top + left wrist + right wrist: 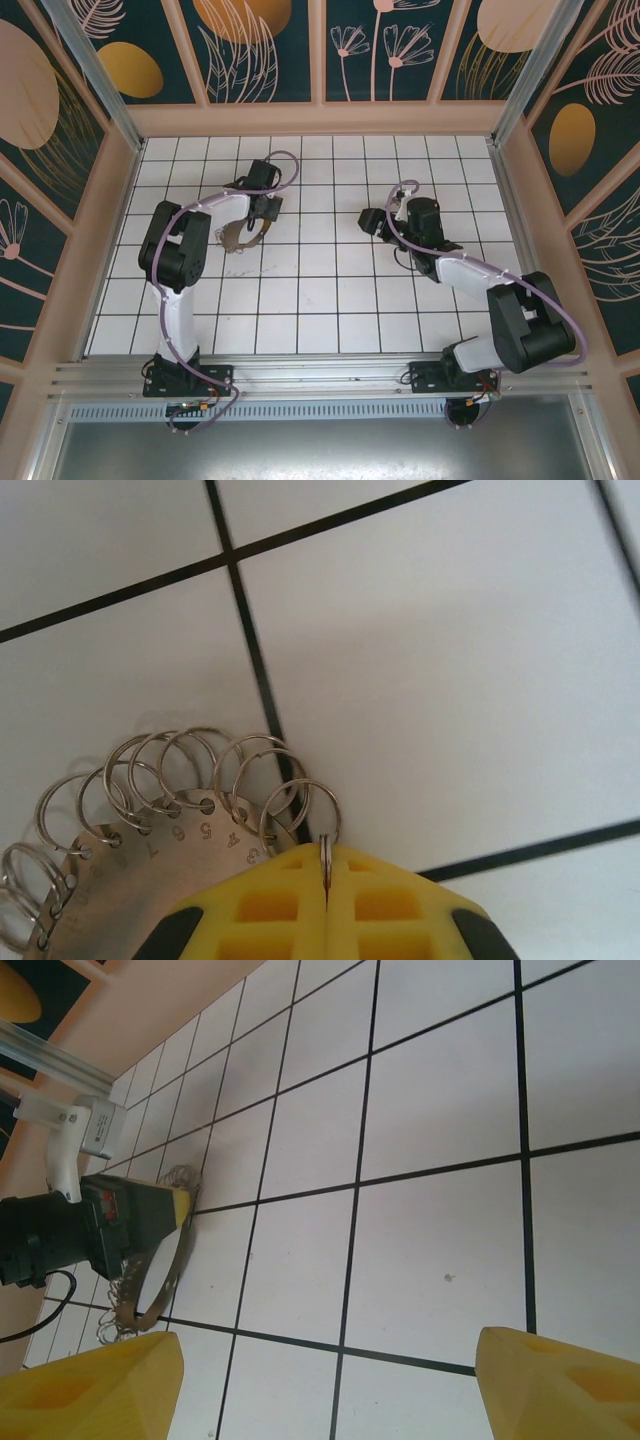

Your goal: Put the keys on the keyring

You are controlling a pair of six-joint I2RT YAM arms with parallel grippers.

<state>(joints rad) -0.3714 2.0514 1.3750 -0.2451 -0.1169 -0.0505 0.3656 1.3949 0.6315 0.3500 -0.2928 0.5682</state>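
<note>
Step in hand: securing the ring, ahead of any threading.

Left gripper (326, 868): its yellow fingers (270, 905) are pressed fully together, pinching the wire of one small split ring (300, 813). That ring hangs from the keyring (190, 845), a large grey metal loop whose flat band is stamped with numbers and punched with holes.

The keyring lies on the left half of the white tiled worktop (450, 680), directly under the left gripper and across a dark grout line. I cannot tell whether it rests flat or is slightly lifted.

Right gripper (328, 1360): its fingers (90, 1390) stand wide apart with nothing between them. It is over bare tiles, well apart from the keyring and facing it.

Next move, my judgement: the left arm carries the loop to the right gripper, which closes on it before the left lets go. The wire is thin, so alignment will be fussy.

Counts: one large loop and at least nine small split rings, which overlap, so that count is rough. Two arms, two pairs of fingers.
</note>
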